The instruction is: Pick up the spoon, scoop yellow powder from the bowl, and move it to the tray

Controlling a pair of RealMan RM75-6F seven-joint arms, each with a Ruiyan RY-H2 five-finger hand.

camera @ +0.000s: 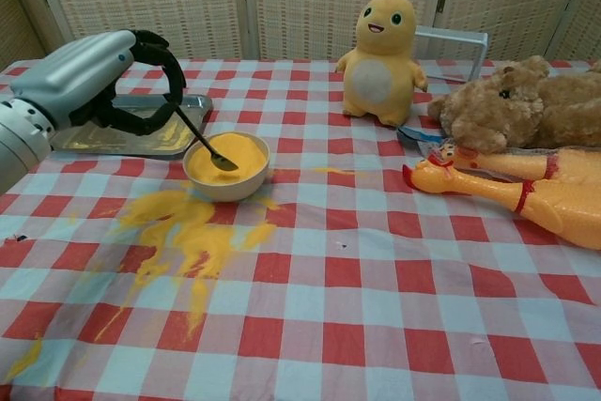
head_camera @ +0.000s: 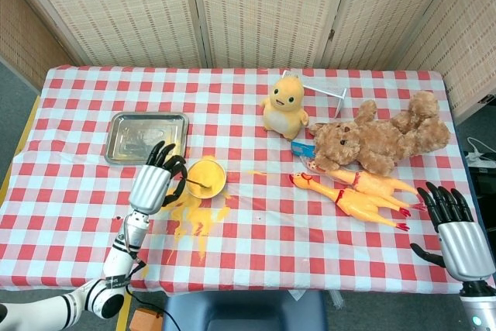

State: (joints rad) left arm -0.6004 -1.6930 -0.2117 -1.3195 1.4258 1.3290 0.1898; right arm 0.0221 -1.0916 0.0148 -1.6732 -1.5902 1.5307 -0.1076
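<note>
My left hand [head_camera: 159, 177] [camera: 103, 77] grips a dark metal spoon [camera: 200, 141] [head_camera: 198, 184] by the handle. The spoon slants down to the right, its scoop resting in the yellow powder of the white bowl [camera: 226, 166] [head_camera: 205, 177]. The steel tray [head_camera: 146, 136] [camera: 129, 133] lies just behind the hand and the bowl, with yellow powder streaks in it. My right hand [head_camera: 456, 230] hovers open at the table's front right corner, holding nothing; the chest view does not show it.
Spilled yellow powder [camera: 183, 232] [head_camera: 192, 218] spreads over the checked cloth in front of the bowl. A yellow plush duck [head_camera: 284, 104], a brown teddy bear [head_camera: 380, 137] and rubber chickens [head_camera: 353, 195] lie at the right. A metal rack [head_camera: 325, 91] stands behind the duck.
</note>
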